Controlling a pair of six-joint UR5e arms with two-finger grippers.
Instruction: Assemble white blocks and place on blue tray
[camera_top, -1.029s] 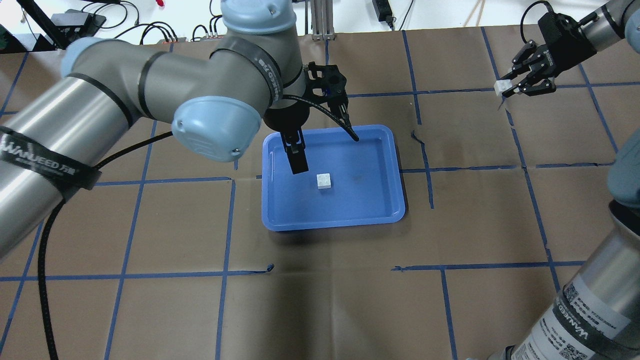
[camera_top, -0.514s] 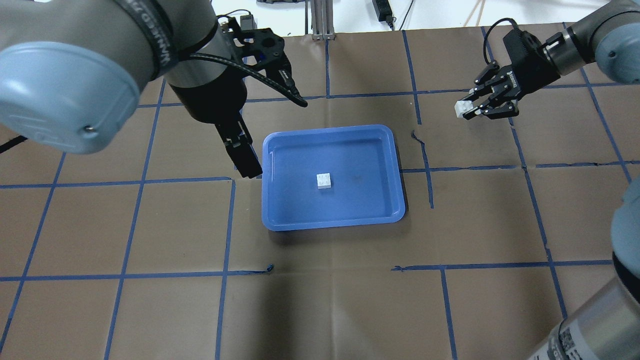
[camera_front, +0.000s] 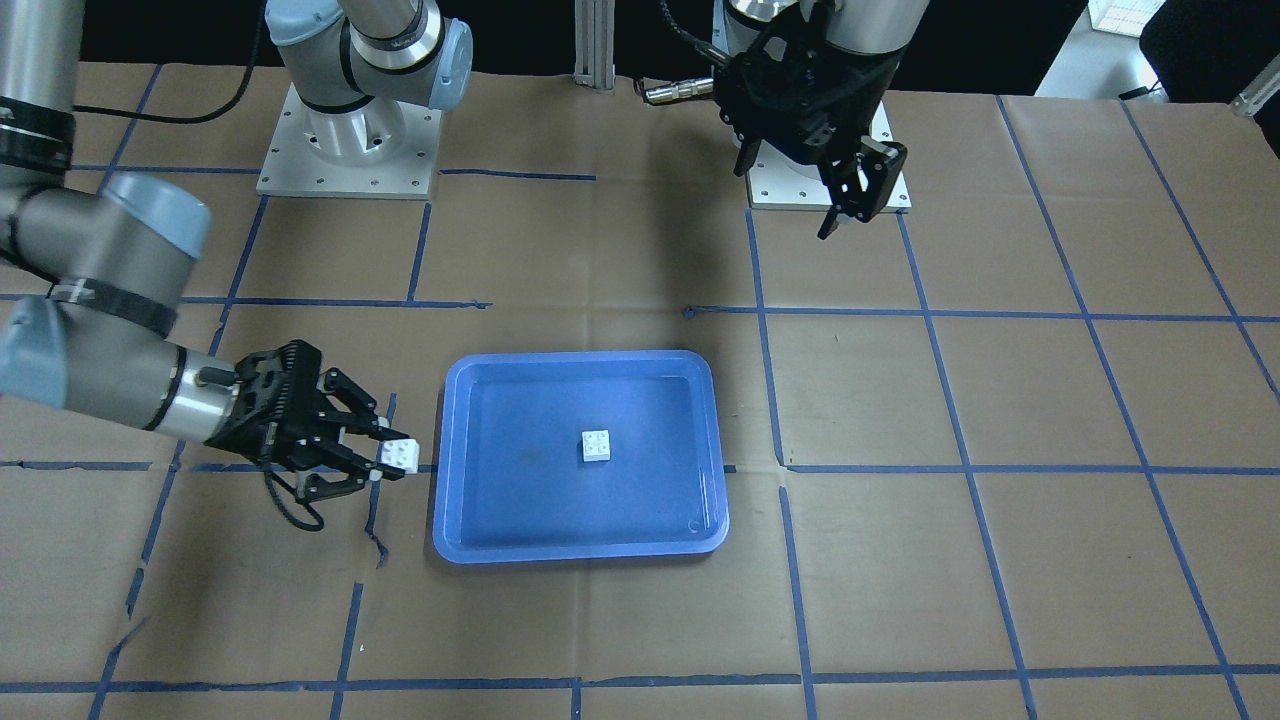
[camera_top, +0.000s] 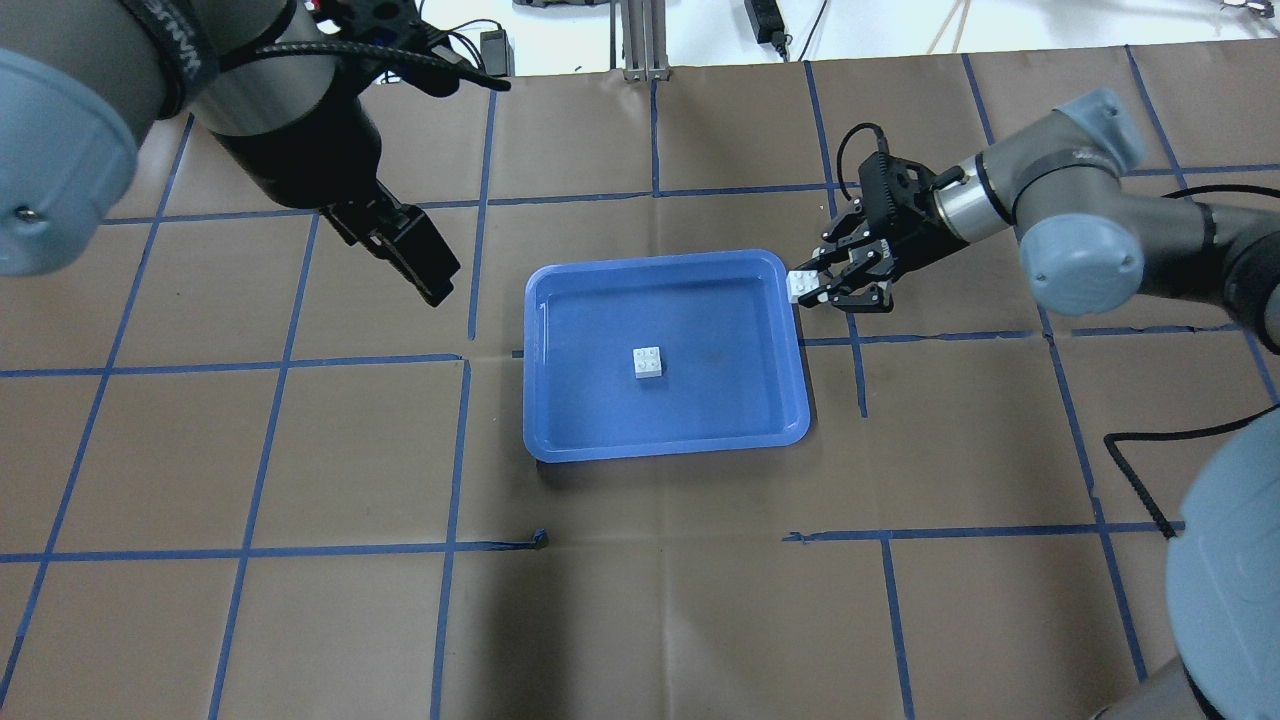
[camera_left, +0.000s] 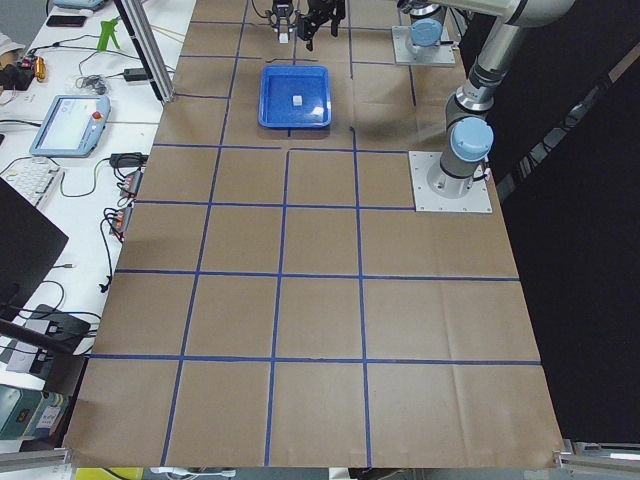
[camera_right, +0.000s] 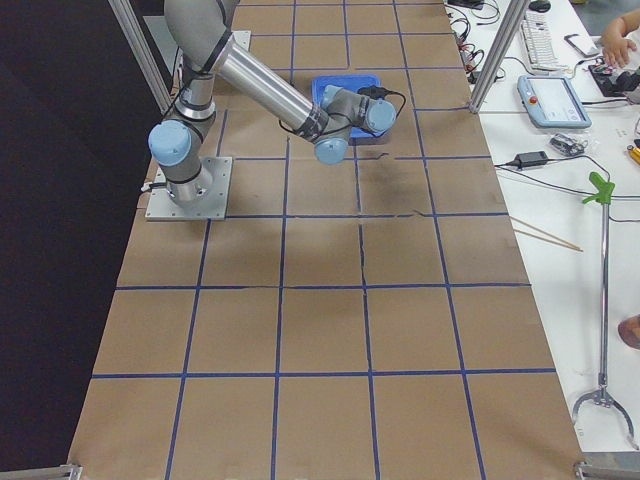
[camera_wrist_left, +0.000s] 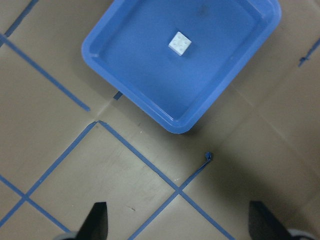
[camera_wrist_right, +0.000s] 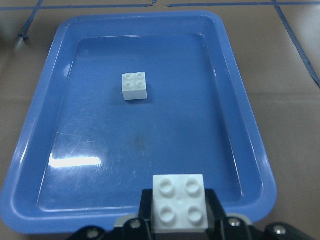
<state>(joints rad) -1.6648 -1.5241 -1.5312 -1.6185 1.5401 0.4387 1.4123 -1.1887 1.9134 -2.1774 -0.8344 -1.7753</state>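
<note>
The blue tray (camera_top: 660, 258) lies at the middle of the table. One white block (camera_top: 648, 362) sits studs up near its centre, also in the front view (camera_front: 597, 445) and the left wrist view (camera_wrist_left: 180, 42). My right gripper (camera_top: 815, 288) is shut on the second white block (camera_top: 802, 285), held studs up just outside the tray's right rim, as the right wrist view (camera_wrist_right: 179, 202) shows. My left gripper (camera_top: 415, 255) is open and empty, raised to the left of the tray; its fingertips (camera_wrist_left: 97, 222) stand wide apart.
The table is covered in brown paper with a blue tape grid (camera_top: 465, 450). The arms' metal base plates (camera_front: 345, 150) stand at the robot's side. Cables and power bricks (camera_top: 765, 20) lie past the far edge.
My right gripper has carried its white block from the far right to the tray's right rim. My left gripper has moved away from the tray to the left and risen.
</note>
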